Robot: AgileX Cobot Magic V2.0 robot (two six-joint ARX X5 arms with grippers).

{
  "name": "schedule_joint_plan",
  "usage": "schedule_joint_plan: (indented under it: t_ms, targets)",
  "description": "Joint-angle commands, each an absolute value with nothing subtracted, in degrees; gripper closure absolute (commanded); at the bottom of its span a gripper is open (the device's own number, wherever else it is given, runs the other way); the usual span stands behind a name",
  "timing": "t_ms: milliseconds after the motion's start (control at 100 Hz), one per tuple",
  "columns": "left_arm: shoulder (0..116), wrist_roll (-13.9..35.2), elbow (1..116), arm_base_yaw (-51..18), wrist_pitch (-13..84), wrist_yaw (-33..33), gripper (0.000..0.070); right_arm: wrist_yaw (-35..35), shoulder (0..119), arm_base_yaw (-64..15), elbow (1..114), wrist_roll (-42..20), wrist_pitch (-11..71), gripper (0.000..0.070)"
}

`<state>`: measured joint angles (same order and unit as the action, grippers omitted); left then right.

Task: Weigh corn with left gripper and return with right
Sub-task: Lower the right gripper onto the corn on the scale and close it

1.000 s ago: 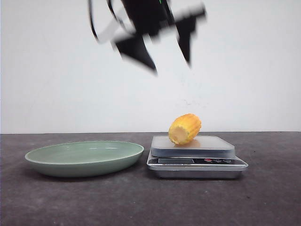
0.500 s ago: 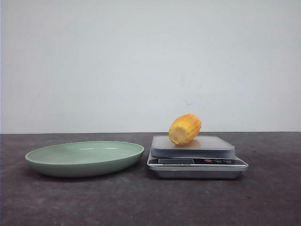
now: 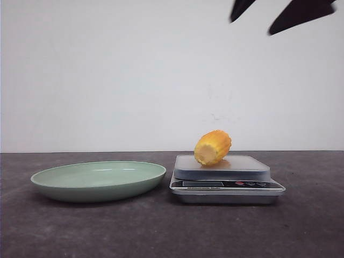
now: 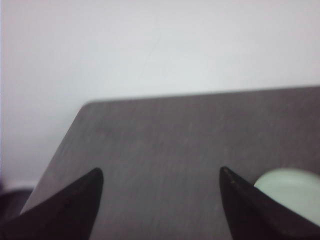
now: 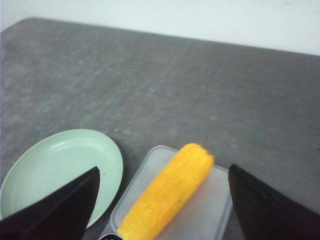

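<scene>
Corn [image 3: 212, 147] rests on the scale [image 3: 226, 185]; return step begins, right gripper [image 5: 162, 200] spread wide, empty, must descend over it

The right claw [image 3: 269, 16] shows at the upper right of the front frame as 2 matte black, pointed fingers, slightly blurred. In its wrist view the same fingers [image 5: 60, 207] are plain black wedges. The left claw [image 4: 160, 200] has 2 identical black tapering fingers, unmarked.

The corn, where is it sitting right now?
In the front view the corn lies on the scale, right of the green plate.
</scene>
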<state>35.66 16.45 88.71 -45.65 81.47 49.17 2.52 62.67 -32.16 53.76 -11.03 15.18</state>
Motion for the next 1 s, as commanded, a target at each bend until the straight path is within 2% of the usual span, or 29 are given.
schedule_joint_plan:
  t_ms: [0,270,370,620,800,990]
  targets:
    - [35.2,20.7,89.6,-46.0,82.9,48.7,0.0277,3.4,65.0,-33.4,54.8,-12.1,13.7,0.0166]
    - [28.9,22.8,89.7,-41.4,82.5,39.6,0.0278,6.9,72.8,-34.7,54.8,-13.3,11.5,0.0163]
    - [27.9,23.2,89.7,-38.4,82.5,34.1,0.0278,7.6,75.0,-34.7,54.8,-13.5,11.1,0.0163]
    - [27.6,20.2,89.6,-28.7,81.8,21.1,0.0278,7.4,81.4,-34.7,54.8,-14.7,7.9,0.0161]
    - [27.2,17.0,89.6,-24.2,82.3,19.4,0.0278,7.4,87.5,-34.7,54.8,-16.1,5.6,0.016]
    - [26.9,15.8,89.6,-23.7,82.7,19.4,0.0278,7.6,92.9,-34.7,54.8,-18.1,3.9,0.0161]
